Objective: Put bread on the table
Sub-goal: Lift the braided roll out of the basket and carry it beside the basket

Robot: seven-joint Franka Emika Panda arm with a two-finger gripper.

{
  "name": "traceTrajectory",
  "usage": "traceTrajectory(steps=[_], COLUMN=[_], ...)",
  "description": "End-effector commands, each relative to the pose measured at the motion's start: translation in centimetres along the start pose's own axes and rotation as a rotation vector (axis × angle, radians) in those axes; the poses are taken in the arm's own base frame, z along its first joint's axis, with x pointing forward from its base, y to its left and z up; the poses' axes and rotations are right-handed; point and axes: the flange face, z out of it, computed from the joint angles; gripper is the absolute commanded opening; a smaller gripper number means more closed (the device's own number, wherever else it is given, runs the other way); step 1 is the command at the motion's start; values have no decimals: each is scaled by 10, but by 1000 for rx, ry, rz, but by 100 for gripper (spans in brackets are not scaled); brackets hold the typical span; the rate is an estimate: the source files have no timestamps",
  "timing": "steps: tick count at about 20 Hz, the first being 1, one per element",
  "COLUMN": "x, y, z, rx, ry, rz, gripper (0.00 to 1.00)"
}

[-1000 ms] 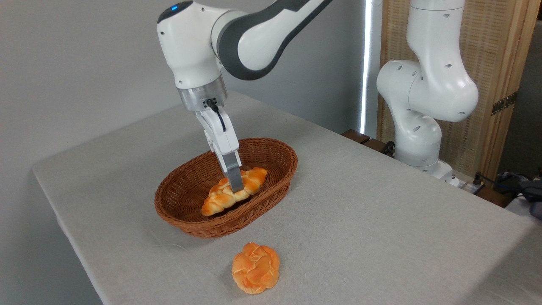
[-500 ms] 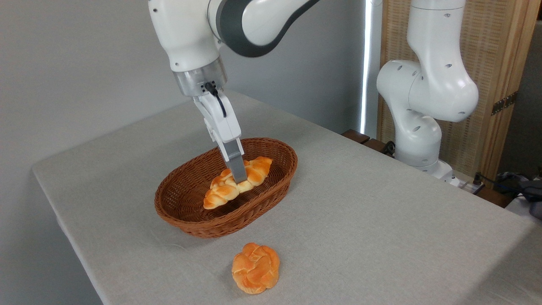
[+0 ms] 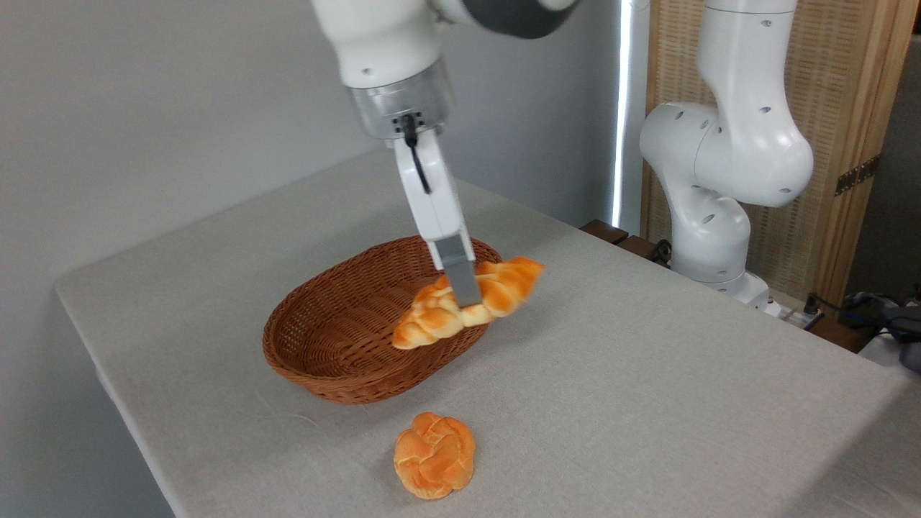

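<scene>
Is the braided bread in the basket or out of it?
Out: the bread hangs in the shut jaws above the basket's right rim, touching nothing else.

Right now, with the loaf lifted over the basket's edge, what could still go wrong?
1. The gripper pinches the bread near its middle and the loaf hangs tilted, left end low; it might slip or swing free.
2. That low end looks close to the basket rim, so moving sideways could snag it and drag the basket.
3. A round bun already lies on the table; setting down nearby could knock it.
</scene>
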Motion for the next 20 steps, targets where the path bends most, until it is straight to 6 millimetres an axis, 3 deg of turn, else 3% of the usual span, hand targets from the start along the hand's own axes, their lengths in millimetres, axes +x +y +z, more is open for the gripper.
traceTrajectory(steps=[1, 4, 8, 12, 13, 17, 20], x=[-28, -50, -77, -133, -140, -145, -145], y=[7, 4, 4, -5, -6, -15, -25], z=[-8, -7, -10, -9, -8, -5, -1], rx=[-18, -18, -7, 56, 60, 95, 120], ry=[-27, -30, -15, 27, 30, 28, 20], rz=[158, 213, 161, 15, 3, -18, -20], gripper=[32, 34, 38, 38, 38, 41, 51])
